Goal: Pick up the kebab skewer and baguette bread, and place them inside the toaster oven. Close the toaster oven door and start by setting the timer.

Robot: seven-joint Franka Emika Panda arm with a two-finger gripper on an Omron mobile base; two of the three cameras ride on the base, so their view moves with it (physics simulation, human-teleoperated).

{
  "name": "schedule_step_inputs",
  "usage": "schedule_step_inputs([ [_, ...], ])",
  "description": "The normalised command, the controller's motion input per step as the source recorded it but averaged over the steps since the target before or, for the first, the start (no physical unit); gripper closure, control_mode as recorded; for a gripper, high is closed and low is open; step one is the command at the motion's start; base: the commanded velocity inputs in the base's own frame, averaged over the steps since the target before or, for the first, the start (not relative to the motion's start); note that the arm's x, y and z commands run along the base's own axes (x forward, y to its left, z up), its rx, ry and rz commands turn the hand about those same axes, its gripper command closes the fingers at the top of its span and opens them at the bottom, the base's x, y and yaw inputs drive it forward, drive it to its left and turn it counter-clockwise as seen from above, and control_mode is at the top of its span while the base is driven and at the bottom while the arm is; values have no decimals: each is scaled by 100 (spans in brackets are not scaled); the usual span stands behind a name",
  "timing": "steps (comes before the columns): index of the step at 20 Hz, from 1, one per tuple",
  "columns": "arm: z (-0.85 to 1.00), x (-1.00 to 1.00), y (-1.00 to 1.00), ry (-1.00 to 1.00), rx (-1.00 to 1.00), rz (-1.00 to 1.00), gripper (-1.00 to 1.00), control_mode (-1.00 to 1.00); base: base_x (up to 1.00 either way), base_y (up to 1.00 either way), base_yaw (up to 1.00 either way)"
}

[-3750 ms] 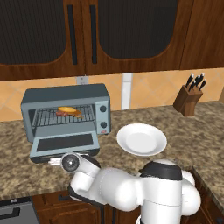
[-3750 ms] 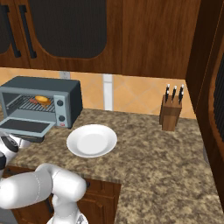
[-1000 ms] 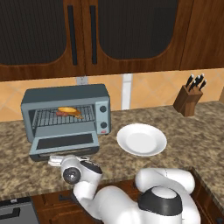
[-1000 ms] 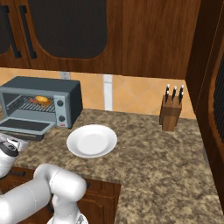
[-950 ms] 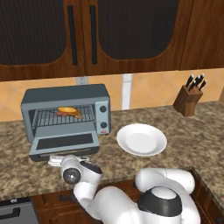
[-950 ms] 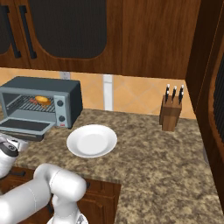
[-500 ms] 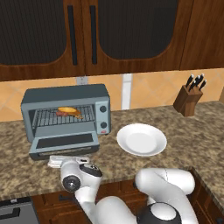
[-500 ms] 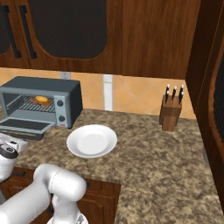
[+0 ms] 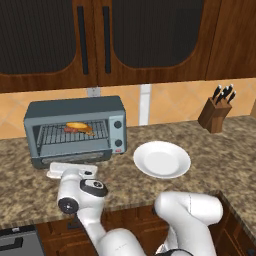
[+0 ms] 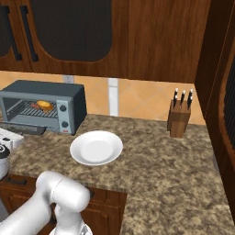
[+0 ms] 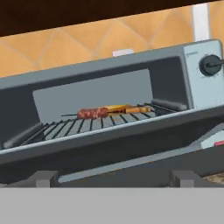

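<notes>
The toaster oven (image 9: 75,112) stands on the counter at the back left. On its wire rack lie the baguette bread (image 9: 81,127) and, beside it, the kebab skewer (image 9: 69,129). In the hand view the skewer (image 11: 92,113) lies in front of the baguette (image 11: 122,107). The toaster oven door (image 9: 75,158) hangs down in front, partly raised. Its edge (image 11: 109,142) crosses the hand view just above my fingertips (image 11: 43,178). My gripper (image 9: 71,169) is open and low at the door's front edge, holding nothing. It also shows in the right base view (image 10: 7,136) at the left border.
A white plate (image 9: 161,159) sits right of the oven, and a knife block (image 9: 215,112) stands at the back right. Two dark knobs show on the oven's right panel. Dark wood cabinets hang above. The counter's front edge runs just behind my hand.
My hand has slid left and closer to the door's front edge. The door now looks thinner and lifted from its flat position. Food, plate and knife block have not moved.
</notes>
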Motion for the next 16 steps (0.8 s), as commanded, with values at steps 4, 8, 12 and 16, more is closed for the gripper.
schedule_step_inputs([
  [4, 43, 69, 0, -13, 0, 18, -100, -100, 0, 0, 0],
  [8, 41, 74, 0, -12, 0, 19, -100, -100, 0, 0, 0],
  [12, 2, 65, 0, 3, 2, 11, -100, -100, 0, 0, 0],
  [16, -1, 40, 0, 12, 5, 7, -100, -100, 0, 0, 0],
])
